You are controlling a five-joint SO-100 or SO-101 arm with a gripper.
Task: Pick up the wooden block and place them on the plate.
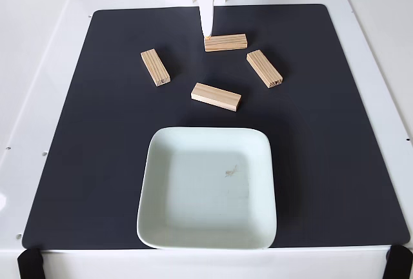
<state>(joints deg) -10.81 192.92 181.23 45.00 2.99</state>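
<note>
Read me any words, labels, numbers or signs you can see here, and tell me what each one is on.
There is no readable text.
The four wooden blocks show only striped grain.
The plate carries only a small brownish speck, not writing.
The black mat, the white table and the white pincer bear no markings.
</note>
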